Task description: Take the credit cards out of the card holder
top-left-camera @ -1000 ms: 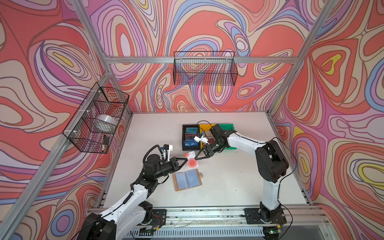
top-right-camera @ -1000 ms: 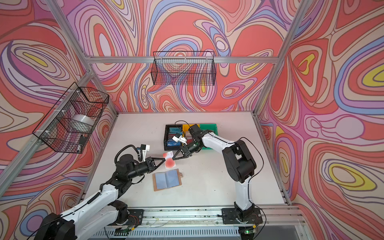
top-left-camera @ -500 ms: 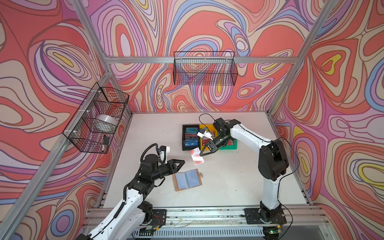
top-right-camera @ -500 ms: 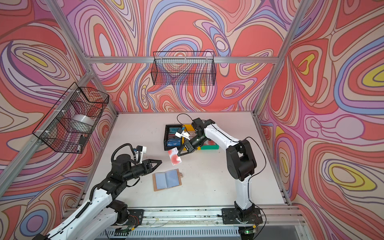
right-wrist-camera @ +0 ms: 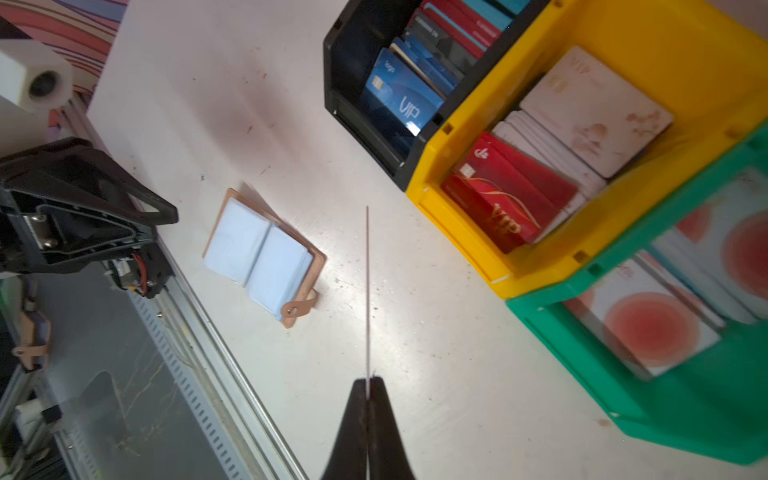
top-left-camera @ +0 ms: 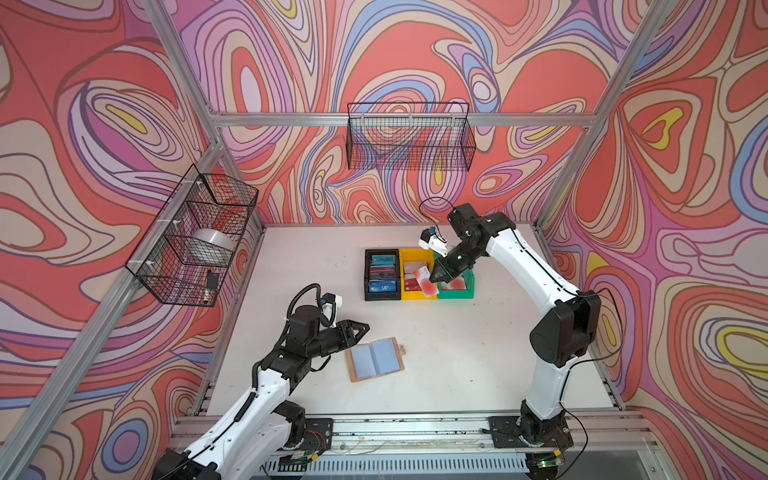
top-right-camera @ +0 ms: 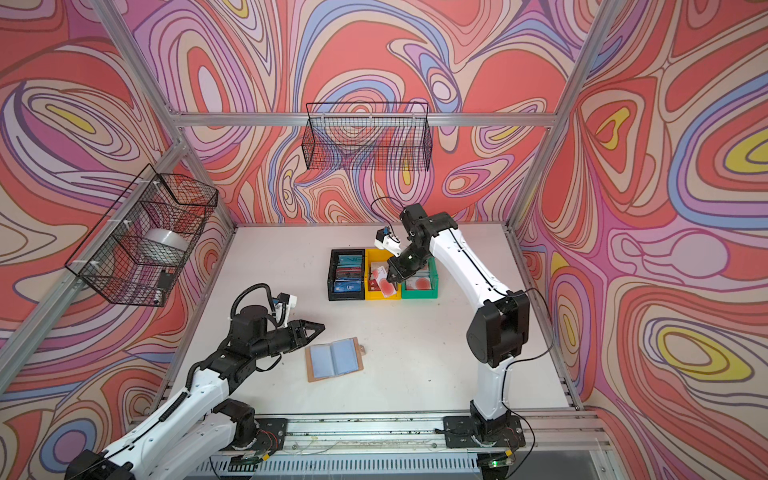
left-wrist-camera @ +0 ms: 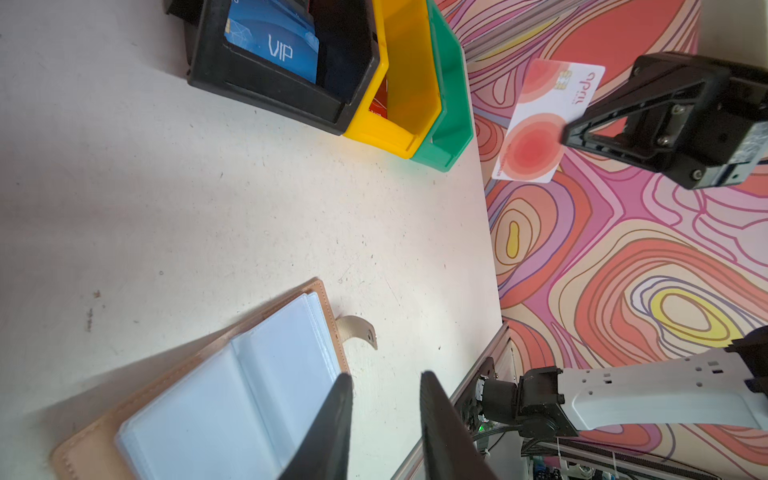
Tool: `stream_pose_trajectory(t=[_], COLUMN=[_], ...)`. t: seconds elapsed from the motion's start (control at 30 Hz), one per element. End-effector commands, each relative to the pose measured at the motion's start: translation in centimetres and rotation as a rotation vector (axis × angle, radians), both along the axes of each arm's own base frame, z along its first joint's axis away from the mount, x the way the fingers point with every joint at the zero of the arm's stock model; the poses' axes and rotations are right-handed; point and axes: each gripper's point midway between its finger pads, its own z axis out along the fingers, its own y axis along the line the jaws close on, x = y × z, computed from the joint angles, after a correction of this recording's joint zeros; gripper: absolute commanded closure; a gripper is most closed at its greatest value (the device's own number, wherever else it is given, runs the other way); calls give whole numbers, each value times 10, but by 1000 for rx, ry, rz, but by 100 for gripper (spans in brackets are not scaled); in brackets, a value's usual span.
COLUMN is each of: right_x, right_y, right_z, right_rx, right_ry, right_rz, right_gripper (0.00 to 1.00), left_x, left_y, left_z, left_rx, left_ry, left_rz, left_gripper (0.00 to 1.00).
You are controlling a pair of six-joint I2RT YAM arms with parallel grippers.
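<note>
My right pincer (top-left-camera: 437, 277) moved over bins (top-left-camera: 411, 296), pinching white card (top-left-camera: 428, 283), seen edge-on from wrist. Left pincer (top-left-camera: 366, 326) spread; open table (top-left-camera: 419, 328) at card holder's (top-left-camera: 375, 360) 1 o'clock.

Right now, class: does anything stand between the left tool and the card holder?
Nothing visible does. The left tool hangs open by the card holder, a clear gap between. The right tool, shut on a white card, is over the bins.
</note>
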Motion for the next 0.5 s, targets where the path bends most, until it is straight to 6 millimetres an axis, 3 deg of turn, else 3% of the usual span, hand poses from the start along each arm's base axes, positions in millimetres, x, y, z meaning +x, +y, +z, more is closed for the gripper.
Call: stream_pose_trajectory(t=[0.0,0.2,0.47], right_x=[8,28,53], right_y=[-31,-68,-117], right_z=[3,1,-33], right_rx=[-186,-414,-713], right_ry=[-85,-181,-221], right_rz=[19,52,91], right_gripper=[100,100,100], left_x=[5,4,-1], left_y=[-4,-3,-3], left_z=[20,15,4], left_rx=[-14,-9,-4], left_ry=[-63,-53,-10], left_rz=[-29,-24,-33], left_gripper=[70,70,71])
